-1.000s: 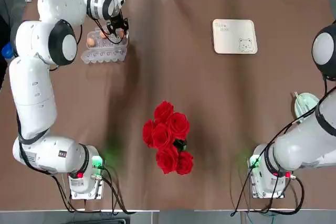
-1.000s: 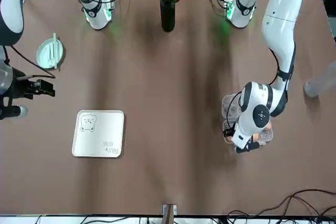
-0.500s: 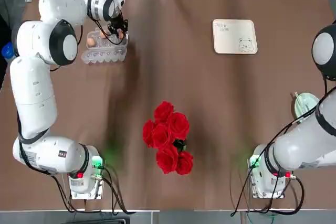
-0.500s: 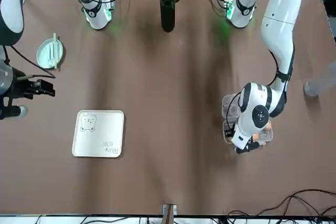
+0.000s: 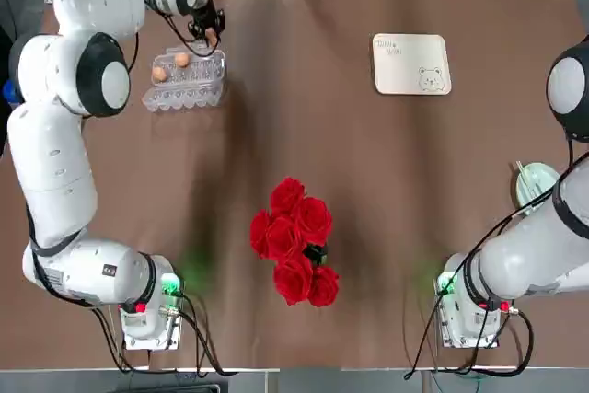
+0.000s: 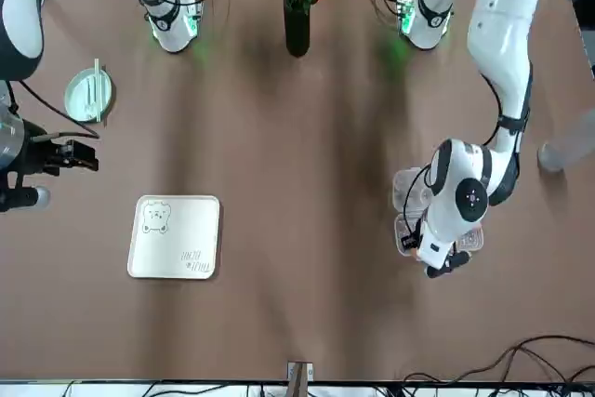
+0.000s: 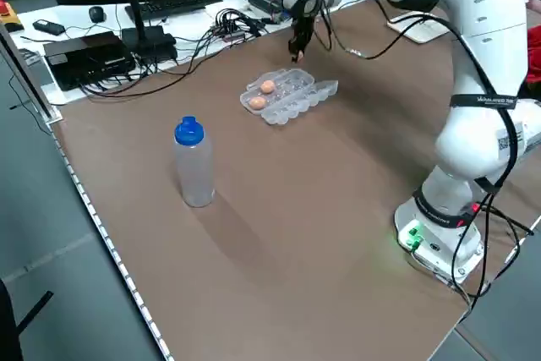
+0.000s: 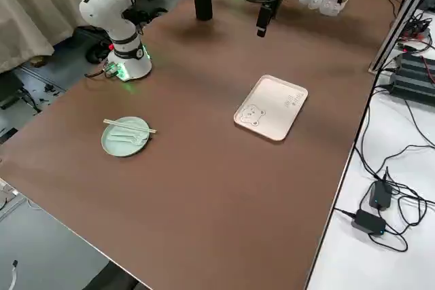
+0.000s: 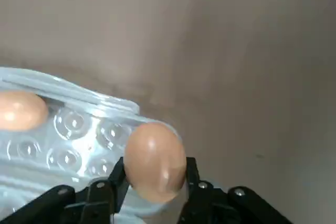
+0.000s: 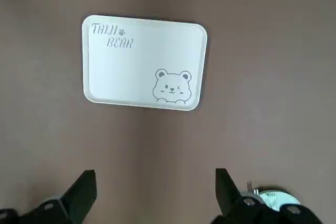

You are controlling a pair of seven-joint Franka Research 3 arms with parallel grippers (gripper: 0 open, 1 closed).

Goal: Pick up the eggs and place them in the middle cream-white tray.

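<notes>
My left gripper (image 5: pixel 210 34) hangs just past the far edge of the clear egg carton (image 5: pixel 184 80), shut on one orange-brown egg (image 9: pixel 155 162) held above the carton's end. Two more eggs (image 5: pixel 159 72) (image 5: pixel 182 60) sit in carton cups. The cream-white tray (image 5: pixel 411 63) with its bear drawing lies far off at the back right, with nothing on it. My right gripper (image 10: pixel 155 182) hovers high over the table near the tray (image 10: pixel 144 62), open and holding nothing.
A vase of red roses (image 5: pixel 294 241) stands mid-table toward the arm bases. A pale green plate (image 5: pixel 537 181) with chopsticks lies at the right edge. A blue-capped bottle (image 7: pixel 194 162) stands at the left side. Cables run behind the far edge.
The left gripper shut on an egg in the carton's right end and lifted it out, moving up and toward the far edge. The right arm has not moved.
</notes>
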